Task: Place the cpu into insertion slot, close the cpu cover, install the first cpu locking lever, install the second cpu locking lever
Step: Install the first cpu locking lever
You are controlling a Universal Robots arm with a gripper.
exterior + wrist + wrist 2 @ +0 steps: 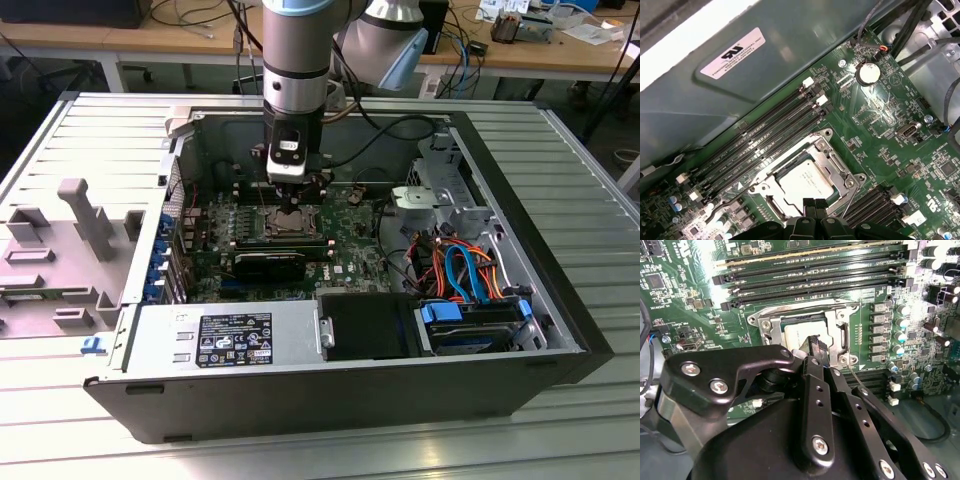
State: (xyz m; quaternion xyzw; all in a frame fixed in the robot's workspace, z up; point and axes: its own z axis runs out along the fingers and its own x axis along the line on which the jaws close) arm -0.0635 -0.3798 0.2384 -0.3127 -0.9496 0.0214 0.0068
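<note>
You have the ribbed metal tabletop carrying the open computer case. The arm stands straight down over the case's green motherboard. In the first wrist view, the insertion slot sits just beside the long black memory slots. Your cpu cover lies flat over the slot. The cpu shows through the cover's square cutout, seated in the slot. The gripper hangs low at the socket's edge. Its fingers are pressed together with nothing visible between them. You cannot tell whether they touch the cover.
</note>
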